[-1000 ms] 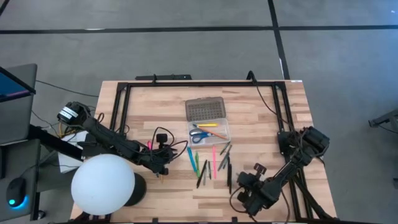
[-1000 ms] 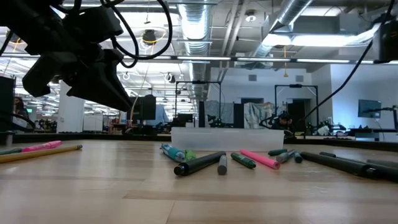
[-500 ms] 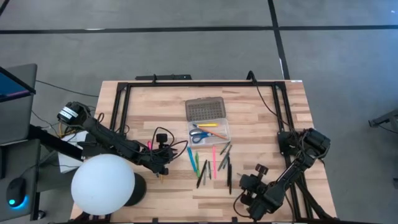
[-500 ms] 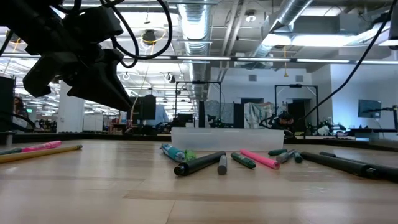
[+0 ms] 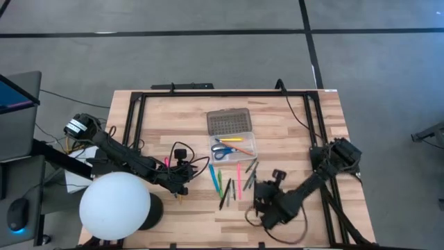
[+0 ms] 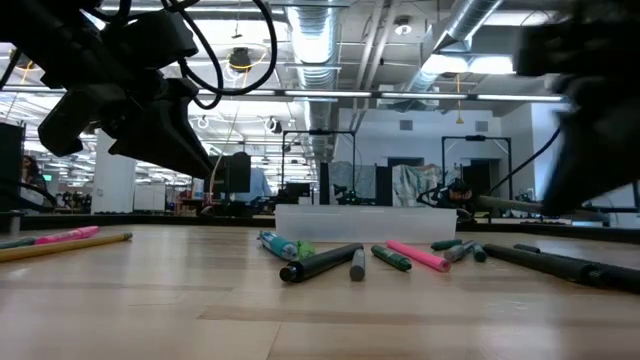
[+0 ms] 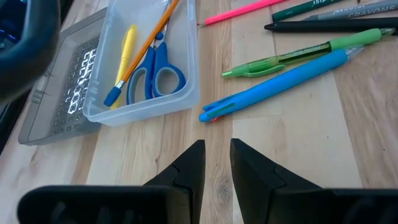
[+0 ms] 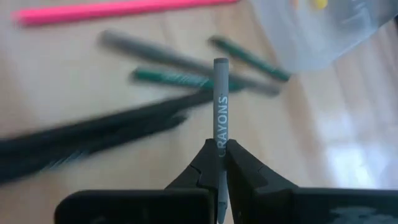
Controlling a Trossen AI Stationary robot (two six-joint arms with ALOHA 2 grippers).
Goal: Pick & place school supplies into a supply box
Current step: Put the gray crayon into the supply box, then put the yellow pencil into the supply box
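The thin grey crayon (image 8: pixel 221 106) is pinched tight between the right fingers (image 8: pixel 217 163) and sticks straight out past their tips. A second ago the right arm sat near the desk's (image 5: pixel 173 111) front right corner; now it has swung in beside the loose pens (image 5: pixel 232 184). I think it will carry the crayon to the small clear plastic box (image 5: pixel 234 147) next. The left fingers (image 7: pixel 216 163) hang low over the desk, almost closed and holding nothing, near the long blue pen (image 7: pixel 273 84).

Even bright overhead light with soft shadows; the right wrist view is motion-blurred, with table glare.
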